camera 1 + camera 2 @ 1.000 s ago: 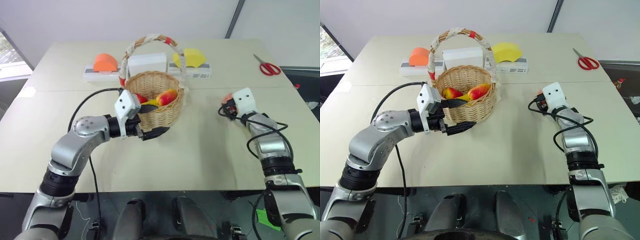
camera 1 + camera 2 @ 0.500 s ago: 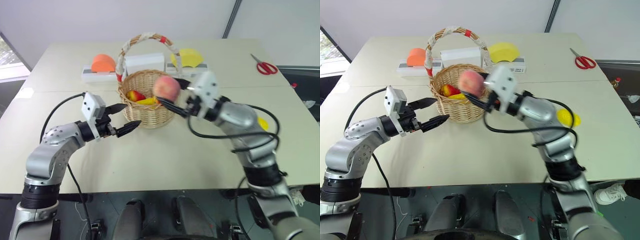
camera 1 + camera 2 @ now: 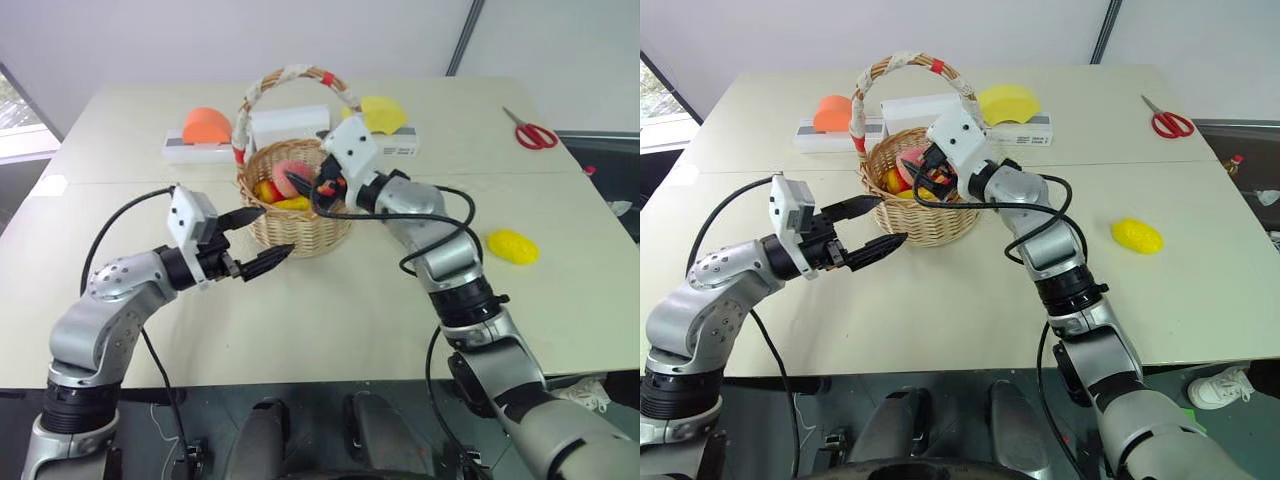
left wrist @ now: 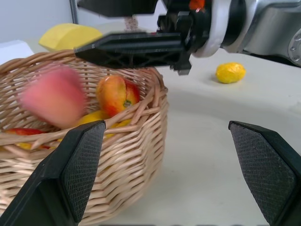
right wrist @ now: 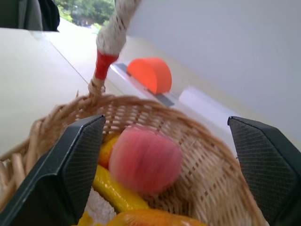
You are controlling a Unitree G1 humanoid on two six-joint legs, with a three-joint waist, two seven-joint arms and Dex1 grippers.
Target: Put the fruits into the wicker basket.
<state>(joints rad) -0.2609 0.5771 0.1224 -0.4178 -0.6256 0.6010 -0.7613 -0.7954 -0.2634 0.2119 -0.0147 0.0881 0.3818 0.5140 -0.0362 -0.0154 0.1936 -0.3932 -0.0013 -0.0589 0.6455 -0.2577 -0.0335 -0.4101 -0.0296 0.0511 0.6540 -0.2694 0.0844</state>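
Observation:
The wicker basket [image 3: 300, 228] stands mid-table with a red-and-yellow mango [image 4: 117, 94] and yellow fruit inside. A pink peach [image 5: 146, 160] shows blurred just inside the rim, free of any finger. My right gripper [image 3: 312, 186] hovers over the basket's mouth, open, and holds nothing. My left gripper [image 3: 274, 232] is level at the basket's front left, open and empty, a little clear of the weave. A yellow lemon [image 3: 512, 245] lies alone on the table to the right.
Behind the basket sit a white box [image 3: 290, 125], an orange wedge [image 3: 208, 124] and a yellow wedge [image 3: 382, 113] on white blocks. Red scissors [image 3: 538, 135] lie at the far right corner. My right arm and its cable cross the table between basket and lemon.
My right arm swung left from the table's right side with the peach to above the basket, then opened; the peach now sits inside the rim. The left gripper drew slightly away from the basket.

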